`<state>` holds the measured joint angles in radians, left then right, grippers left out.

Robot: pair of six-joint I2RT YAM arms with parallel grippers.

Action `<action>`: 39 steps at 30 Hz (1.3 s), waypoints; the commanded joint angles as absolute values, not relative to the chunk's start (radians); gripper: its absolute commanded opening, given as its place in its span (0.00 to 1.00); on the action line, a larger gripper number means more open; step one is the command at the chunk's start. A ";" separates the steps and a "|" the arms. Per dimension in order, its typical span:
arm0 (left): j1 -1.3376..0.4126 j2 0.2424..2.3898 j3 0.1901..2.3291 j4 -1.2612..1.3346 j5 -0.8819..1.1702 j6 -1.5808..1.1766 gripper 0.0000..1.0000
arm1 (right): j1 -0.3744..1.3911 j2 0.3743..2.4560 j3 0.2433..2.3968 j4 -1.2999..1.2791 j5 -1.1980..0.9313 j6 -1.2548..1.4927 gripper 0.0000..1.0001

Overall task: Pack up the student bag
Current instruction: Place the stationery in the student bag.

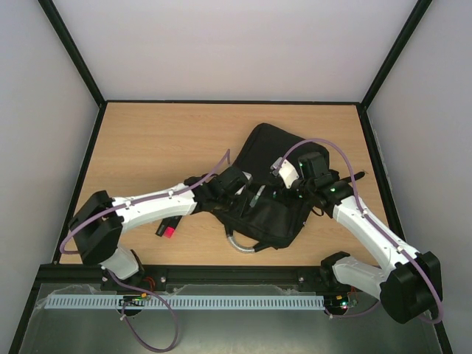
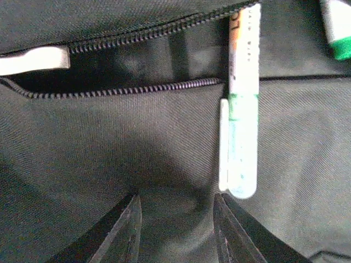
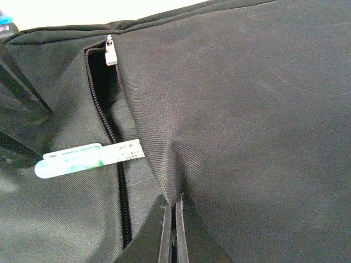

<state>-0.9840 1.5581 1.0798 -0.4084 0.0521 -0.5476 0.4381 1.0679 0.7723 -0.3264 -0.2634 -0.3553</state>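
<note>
student bag [image 1: 276, 147]: black, soft, lying flat on the wooden surface [image 1: 147, 140], right of centre and just ahead of both arms; its grey curved handle [image 1: 243, 247] sticks out at the near edge.
pocket opening [image 2: 126, 66]: a zipped slot in the bag's front panel, standing open, dark inside, with coiled zip teeth along both edges.
zip pull [image 3: 111, 52]: small and silver, at the far end of the slot in the right wrist view.
pen [image 2: 243, 137]: white barrel with a green band and a pale clear cap; one end lies across the slot's edge, the capped end rests outside on the fabric.
left hand [image 2: 176, 204]: over the front panel, fingers apart with only bag fabric between them; the pen's cap lies just beyond the right-side fingertip; nothing gripped.
right hand [image 3: 173, 213]: fingers pressed together, pinching a raised ridge of the bag's fabric beside the slot.
pink and black item [image 1: 168, 231]: small, on the surface beside the left forearm, apart from the bag; too small to tell what it is.
</note>
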 commanded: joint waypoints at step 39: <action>-1.087 1.645 1.131 -0.357 -0.119 -0.704 0.40 | 0.444 1.065 0.768 -0.320 -0.311 -0.358 0.01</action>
